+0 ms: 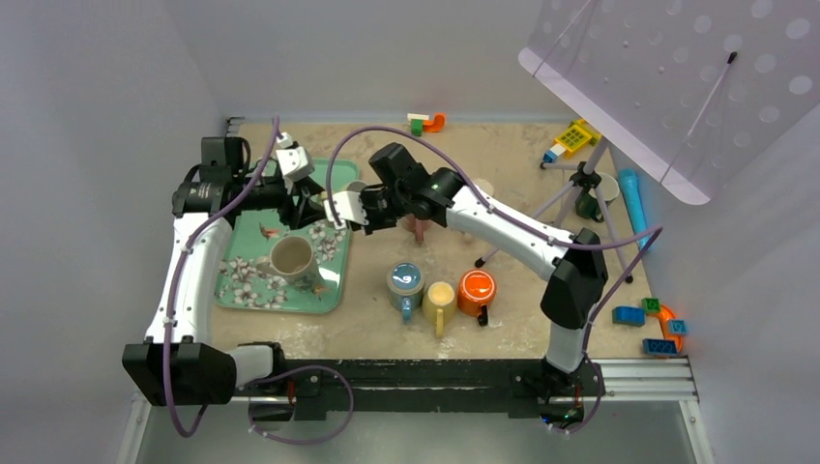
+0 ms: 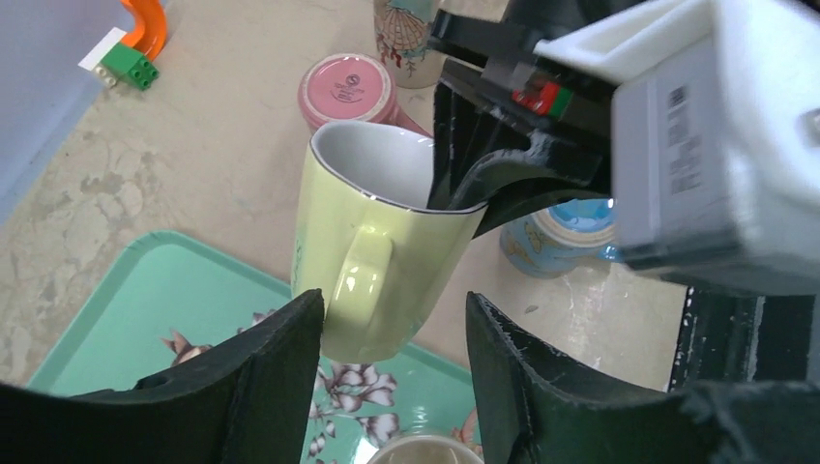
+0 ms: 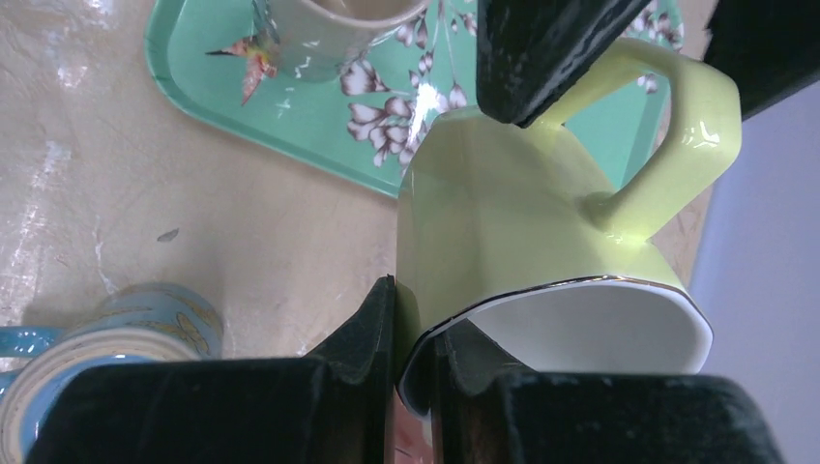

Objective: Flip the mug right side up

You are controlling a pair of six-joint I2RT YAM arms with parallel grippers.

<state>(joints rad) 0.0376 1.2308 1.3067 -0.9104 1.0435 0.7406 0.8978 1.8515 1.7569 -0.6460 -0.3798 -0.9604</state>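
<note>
The pale yellow-green mug [image 2: 367,261] hangs in the air over the right edge of the green tray [image 2: 126,290], handle toward my left wrist camera. My right gripper [image 3: 416,309] is shut on the mug [image 3: 512,203], one finger inside the white interior and one outside, pinching the rim wall. My left gripper [image 2: 394,309] stands open around the mug's base. Its left finger [image 2: 280,367] is close against the base by the handle, and its right finger [image 2: 522,367] is apart from it. From above, both grippers meet over the tray [image 1: 334,290] and hide most of the mug.
A beige mug [image 1: 291,258] stands upright on the floral tray. Blue [image 1: 404,280], yellow [image 1: 440,298] and orange [image 1: 477,290] mugs stand right of the tray. A pink mug [image 2: 348,89] sits bottom-up behind. A tripod [image 1: 585,184] and toy bricks [image 1: 658,324] lie at the right.
</note>
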